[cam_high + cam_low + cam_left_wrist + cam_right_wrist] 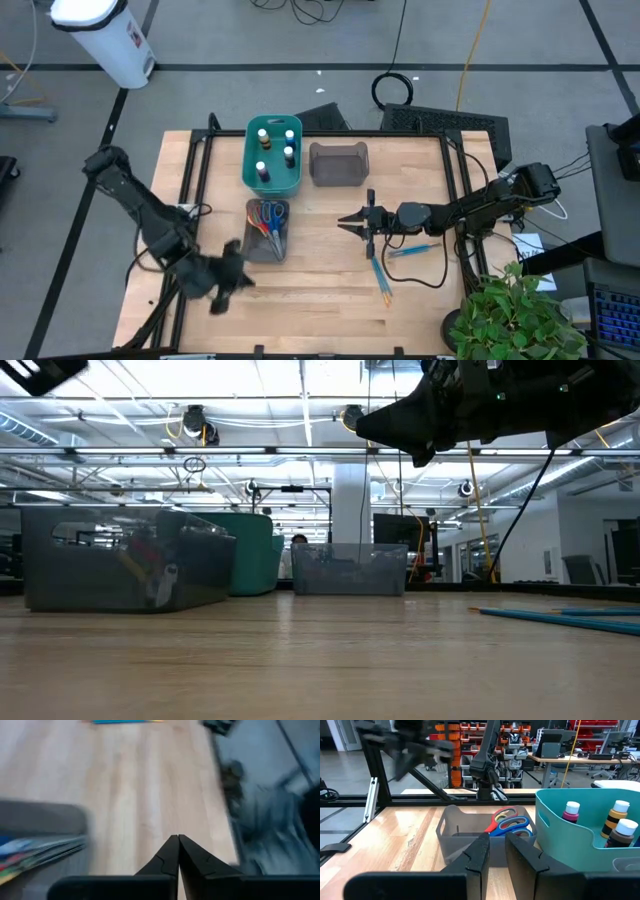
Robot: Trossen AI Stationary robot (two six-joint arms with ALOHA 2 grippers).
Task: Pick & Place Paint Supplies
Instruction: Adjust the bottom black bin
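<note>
over mid counter [320, 290] the right hand [346, 223] hangs empty, fingers barely parted; brushes [382, 273] lie on the wood toward that arm's base, some running to the near edge, some left-right, close behind the hand. left hand [222, 285] is clenched, empty, near the front edge, farther off. scissors [267, 218] & paint bottles [273, 150] already sit in bins; open room round the brushes.

left gripper [238, 268]: fingers together | right gripper [345, 222]: fingers slightly apart, empty
</note>
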